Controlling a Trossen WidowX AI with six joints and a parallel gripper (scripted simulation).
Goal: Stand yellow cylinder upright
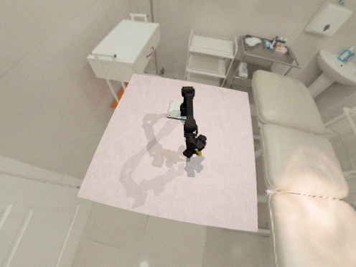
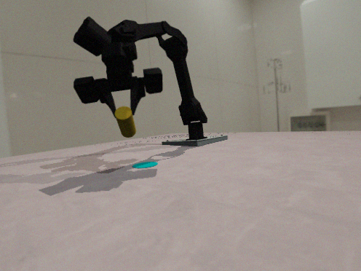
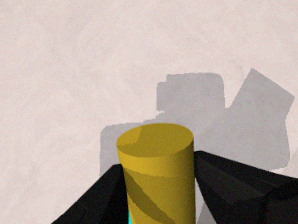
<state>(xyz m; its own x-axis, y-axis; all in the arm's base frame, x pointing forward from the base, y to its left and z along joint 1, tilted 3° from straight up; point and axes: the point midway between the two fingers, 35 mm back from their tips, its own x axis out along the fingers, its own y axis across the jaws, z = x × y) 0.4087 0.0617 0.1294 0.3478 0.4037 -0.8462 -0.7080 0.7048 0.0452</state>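
Note:
The yellow cylinder (image 1: 198,153) (image 2: 126,123) (image 3: 160,175) is held in the air, tilted, with one round end raised toward the exterior camera and the other end lower. My gripper (image 2: 124,113) (image 3: 158,167) is shut on it, one finger on each side, near the raised end. The cyan circle (image 2: 145,165) lies flat on the table, below and a little right of the cylinder in the exterior view. Only a sliver of the circle (image 3: 130,218) shows in the wrist view, beside the cylinder at the bottom edge. In the top view I cannot make out the circle near the arm.
The pink table (image 1: 222,194) (image 2: 236,218) carries the arm's base plate (image 1: 174,109) (image 2: 212,139) behind the gripper. Shadows of the arm fall across the table and around the circle. A padded couch (image 1: 298,154) stands beyond the table's right edge.

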